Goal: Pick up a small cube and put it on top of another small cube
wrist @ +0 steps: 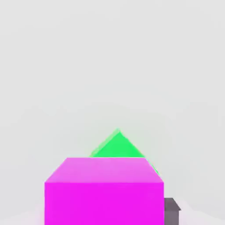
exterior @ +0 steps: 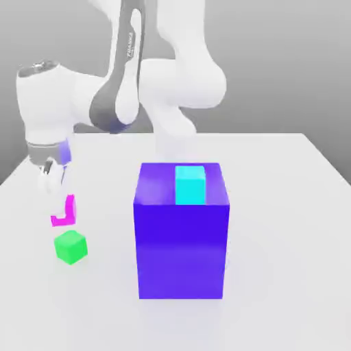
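One magenta cube (wrist: pixel 103 191), seemingly gripped

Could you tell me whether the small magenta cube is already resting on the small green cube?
Not yet. In the exterior view the small magenta cube hangs above the small green cube, with white table showing between them.

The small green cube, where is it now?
In the exterior view the small bright green cube rests on the white table, left of the large blue-violet block, just below the magenta cube.

Bright, even light filled both views, washing the white matte worktop (exterior: pixel 288 226) pale. Shadows were faint, and the large blue-violet block (exterior: pixel 182 247) showed glowing, soft edges.
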